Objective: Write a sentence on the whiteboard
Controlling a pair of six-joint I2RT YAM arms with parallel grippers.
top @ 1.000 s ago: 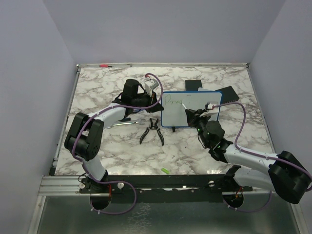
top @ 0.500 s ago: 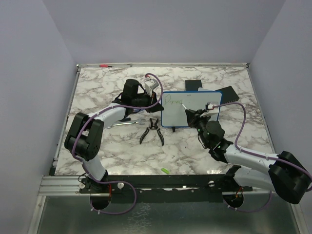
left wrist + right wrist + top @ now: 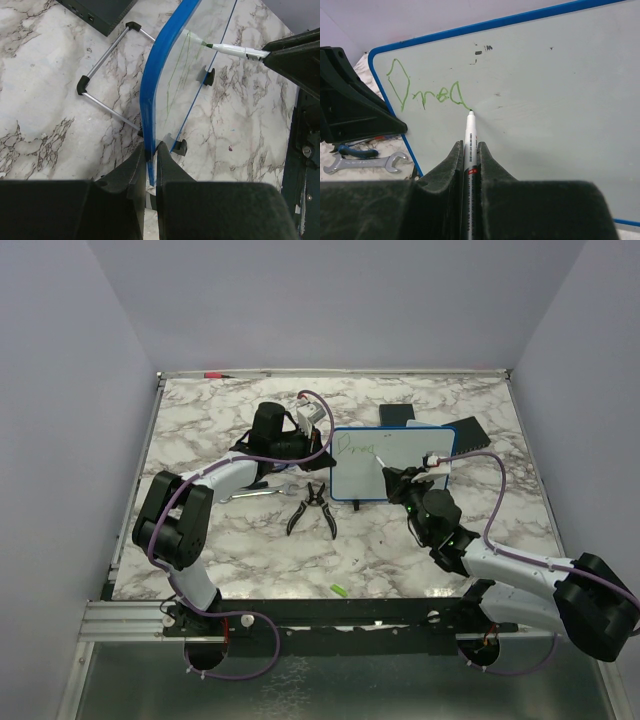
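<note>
Green writing (image 3: 427,95) on the whiteboard (image 3: 545,100) is being touched by a marker (image 3: 470,129) clenched in the right gripper (image 3: 469,151). The blue frame (image 3: 156,75) is being pinched by the left gripper (image 3: 151,151).

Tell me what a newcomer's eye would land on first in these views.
The blue-framed whiteboard stands mid-table, its left edge pinched by the left fingers. The right fingers hold a white marker, tip on the board at the end of a green scrawl. Pliers lie by its near left corner.
</note>
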